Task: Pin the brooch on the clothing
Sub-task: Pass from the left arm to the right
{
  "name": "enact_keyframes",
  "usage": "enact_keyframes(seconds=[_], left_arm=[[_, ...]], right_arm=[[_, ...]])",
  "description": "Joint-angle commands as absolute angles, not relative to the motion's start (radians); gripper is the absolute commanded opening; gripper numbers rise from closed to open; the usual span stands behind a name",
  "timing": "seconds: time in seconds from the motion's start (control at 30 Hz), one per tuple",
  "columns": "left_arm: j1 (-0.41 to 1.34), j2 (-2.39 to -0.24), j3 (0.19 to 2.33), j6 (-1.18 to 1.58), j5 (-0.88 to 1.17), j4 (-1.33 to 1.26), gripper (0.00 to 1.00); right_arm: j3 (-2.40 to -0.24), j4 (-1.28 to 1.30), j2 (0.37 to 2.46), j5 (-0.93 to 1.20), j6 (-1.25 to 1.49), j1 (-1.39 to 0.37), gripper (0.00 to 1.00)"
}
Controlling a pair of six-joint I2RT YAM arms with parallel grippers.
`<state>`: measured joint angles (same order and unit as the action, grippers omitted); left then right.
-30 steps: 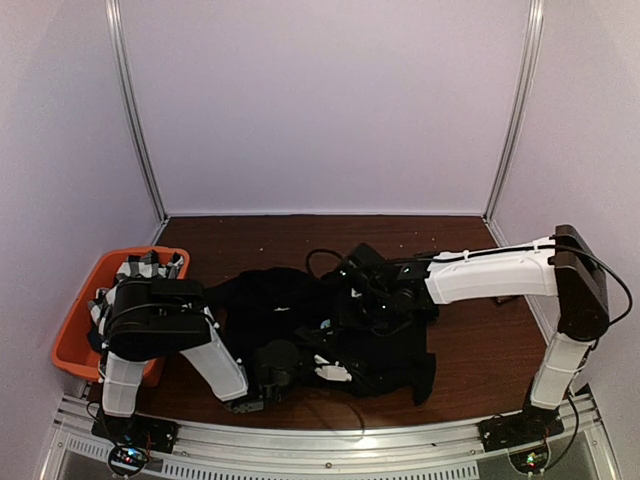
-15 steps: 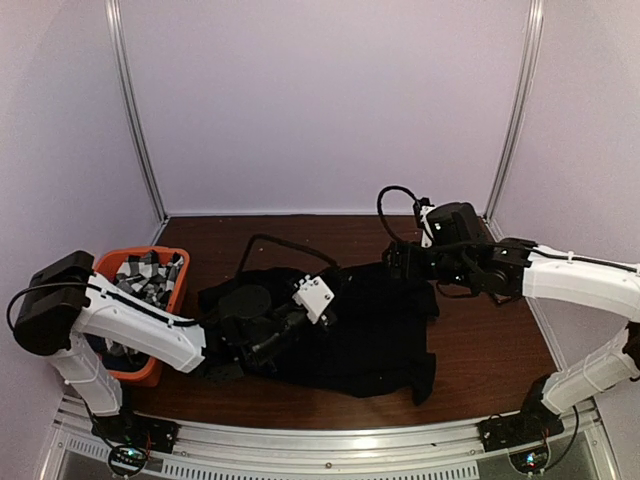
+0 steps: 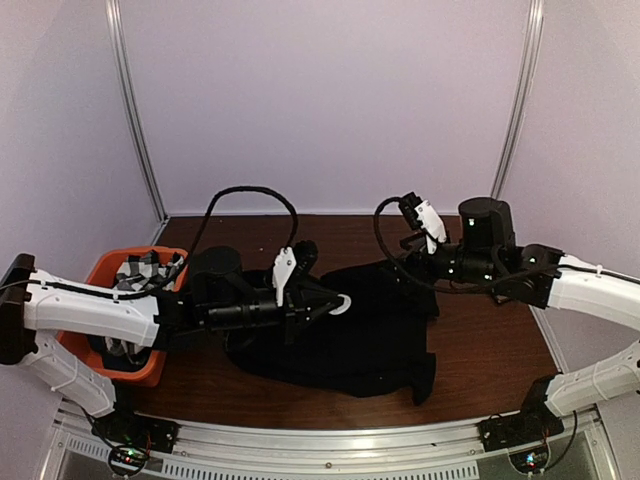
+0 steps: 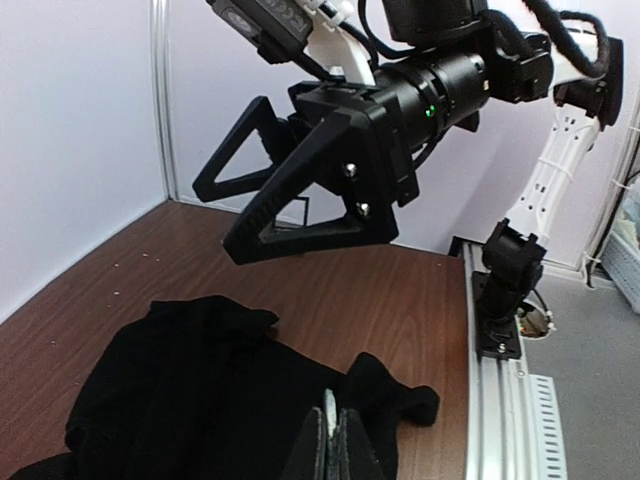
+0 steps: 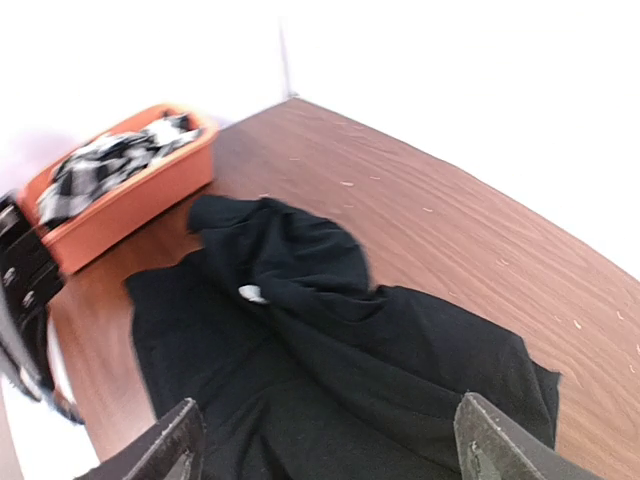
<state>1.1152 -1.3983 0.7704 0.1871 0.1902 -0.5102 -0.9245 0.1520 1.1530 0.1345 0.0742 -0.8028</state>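
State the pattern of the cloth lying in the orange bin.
It is a black-and-white checked cloth; the right wrist view shows it best.

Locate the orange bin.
In the top view, the orange bin sits at the left edge of the table, left of the black T-shirt.

You're looking at a matt black cloth T-shirt (image 3: 350, 335) on a smooth wood-grain table (image 3: 490, 340); at nine o'clock, a smooth orange plastic bin (image 3: 100, 270).

walls: plain pale lilac (image 3: 320, 100) | table: dark brown wood (image 3: 470, 350) | corner posts: silver metal (image 3: 135, 110)
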Motion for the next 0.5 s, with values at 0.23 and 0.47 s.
enact_keyframes(seconds=[0.23,0.47], left_arm=[[1.090,-1.424,0.826,0.312,0.436,-0.336,0.00],[1.070,-1.381,0.779,0.347,0.424,-0.398,0.00]], right_arm=[[-0.840,0.086,1.096,0.470,-0.142,-0.908,0.84],[-0.905,0.226,1.174,0.449,-0.204,-0.975,0.79]])
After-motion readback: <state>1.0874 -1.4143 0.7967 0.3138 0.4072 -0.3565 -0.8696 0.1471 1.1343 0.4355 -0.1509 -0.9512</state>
